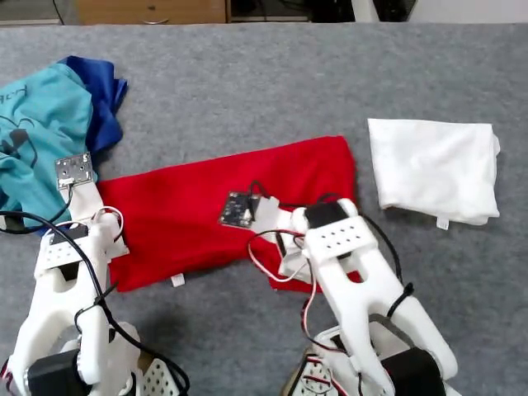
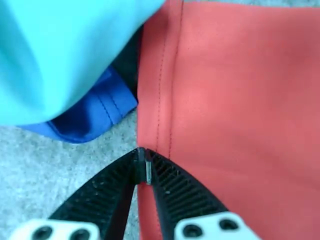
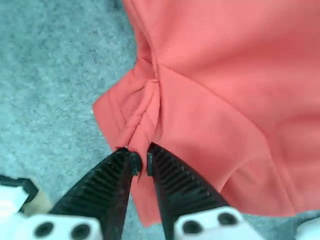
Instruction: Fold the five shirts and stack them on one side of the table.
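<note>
A red shirt (image 1: 214, 206) lies spread across the middle of the grey table. My left gripper (image 2: 144, 165) is shut on the red shirt's hemmed edge (image 2: 165, 100) at its left end, beside the teal shirt (image 2: 60, 50) and the blue shirt (image 2: 90, 117). My right gripper (image 3: 141, 162) is shut on a bunched fold of the red shirt (image 3: 200, 100) near its front right corner. In the high view the left arm (image 1: 70, 247) stands at the shirt's left edge and the right arm (image 1: 330, 239) over its lower right part.
A folded white shirt (image 1: 433, 169) lies at the right side of the table. The teal shirt (image 1: 37, 136) and blue shirt (image 1: 99, 99) sit crumpled at the far left. Bare grey table (image 1: 247, 82) stretches along the back and in front of the red shirt.
</note>
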Controlling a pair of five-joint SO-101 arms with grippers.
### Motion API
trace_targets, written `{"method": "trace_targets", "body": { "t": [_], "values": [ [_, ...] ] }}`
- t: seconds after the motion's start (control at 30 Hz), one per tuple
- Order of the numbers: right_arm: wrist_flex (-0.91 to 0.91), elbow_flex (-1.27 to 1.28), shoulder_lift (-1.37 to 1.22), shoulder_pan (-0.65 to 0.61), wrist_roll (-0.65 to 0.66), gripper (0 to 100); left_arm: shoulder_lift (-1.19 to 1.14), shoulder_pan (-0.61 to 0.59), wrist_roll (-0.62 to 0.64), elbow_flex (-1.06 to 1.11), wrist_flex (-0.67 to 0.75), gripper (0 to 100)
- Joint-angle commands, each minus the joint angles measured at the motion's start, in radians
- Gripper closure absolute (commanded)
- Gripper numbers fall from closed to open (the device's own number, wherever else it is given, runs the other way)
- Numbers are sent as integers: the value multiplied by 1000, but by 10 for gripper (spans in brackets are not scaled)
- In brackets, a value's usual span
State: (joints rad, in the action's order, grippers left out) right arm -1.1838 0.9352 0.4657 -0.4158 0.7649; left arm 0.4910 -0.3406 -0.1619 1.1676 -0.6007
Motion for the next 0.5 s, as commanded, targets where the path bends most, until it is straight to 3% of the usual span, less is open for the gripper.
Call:
{"method": "trace_targets", "body": {
  "t": [0.0,0.17,0.47],
  "values": [
    [-26,-65,25,-67,-58,996,-2,-11,-6,-46,15,980],
    [-21,-54,18,-159,-95,996,-2,-11,-6,-46,15,980],
    [-15,39,25,-105,-54,996,-2,-11,-6,-46,15,980]
  ]
}}
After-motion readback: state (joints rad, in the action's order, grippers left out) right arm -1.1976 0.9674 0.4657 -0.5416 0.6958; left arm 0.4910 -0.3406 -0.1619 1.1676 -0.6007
